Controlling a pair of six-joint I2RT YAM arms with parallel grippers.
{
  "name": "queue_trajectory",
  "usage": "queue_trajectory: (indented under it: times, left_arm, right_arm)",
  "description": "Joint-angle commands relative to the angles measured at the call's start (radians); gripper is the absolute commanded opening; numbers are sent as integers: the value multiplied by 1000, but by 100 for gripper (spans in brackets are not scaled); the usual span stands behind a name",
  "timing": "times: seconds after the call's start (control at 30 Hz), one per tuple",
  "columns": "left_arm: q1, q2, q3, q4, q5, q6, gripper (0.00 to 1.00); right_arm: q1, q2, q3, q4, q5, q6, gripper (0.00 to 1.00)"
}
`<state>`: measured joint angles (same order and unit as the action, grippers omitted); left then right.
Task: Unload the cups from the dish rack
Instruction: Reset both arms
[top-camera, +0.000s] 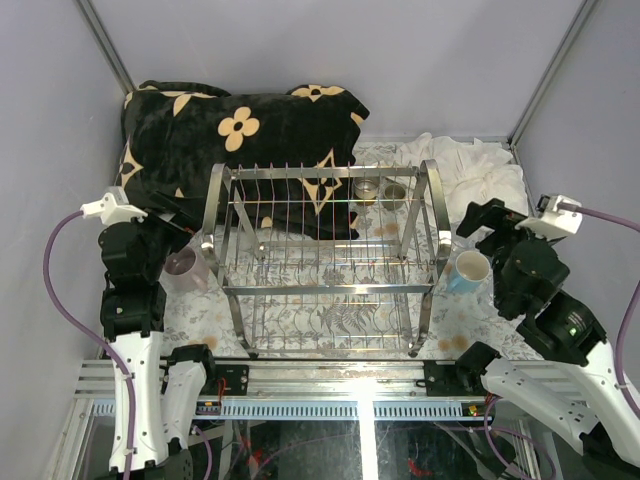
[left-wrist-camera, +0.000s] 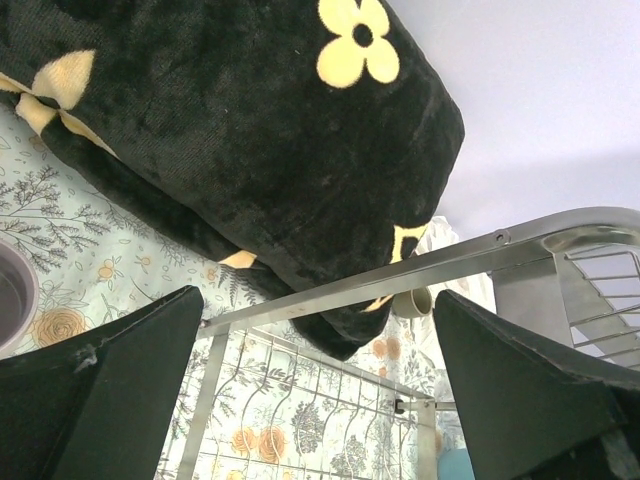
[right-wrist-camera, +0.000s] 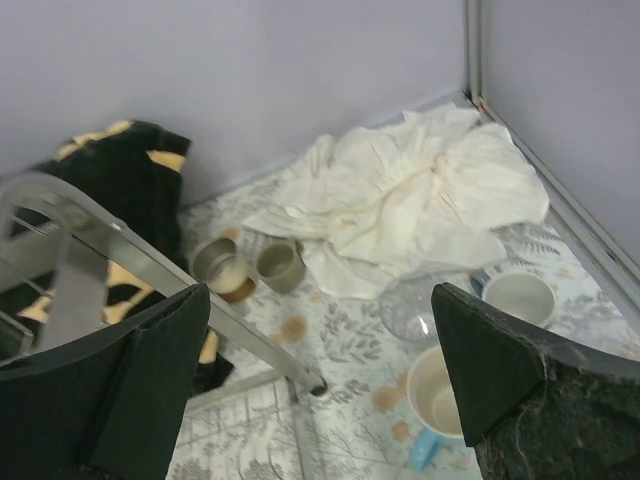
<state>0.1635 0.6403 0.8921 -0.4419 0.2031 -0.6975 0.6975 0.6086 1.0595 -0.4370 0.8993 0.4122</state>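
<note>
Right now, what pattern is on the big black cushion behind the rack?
The cushion has pale yellow flowers and stars on black, clearest in the top external view.

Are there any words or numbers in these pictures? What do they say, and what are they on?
No words or numbers can be read anywhere.
Black plush pillow: only beige signs, like the flower; one mark might be letters, but it is too folded to read.
Light blue mug: no writing shows.
Dish rack: no label shows.
Tablecloth: leaf and flower print only.
</note>
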Motion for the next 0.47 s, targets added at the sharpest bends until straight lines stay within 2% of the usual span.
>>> queue_trajectory:
  times: [0.0,0.13,0.43]
  left_arm:
    - [-10,-1,-7,43,17,31,100]
    - [-15,2,-11,40,8,37,100]
    - [-17,1,-10,34,2,39,100]
  right_arm:
    - [-3,-14,-54,-61,78,101,100]
    - [-3,-13,-85,-114,55,153,100]
    - [-3,-41,-118,-118,3,162,99]
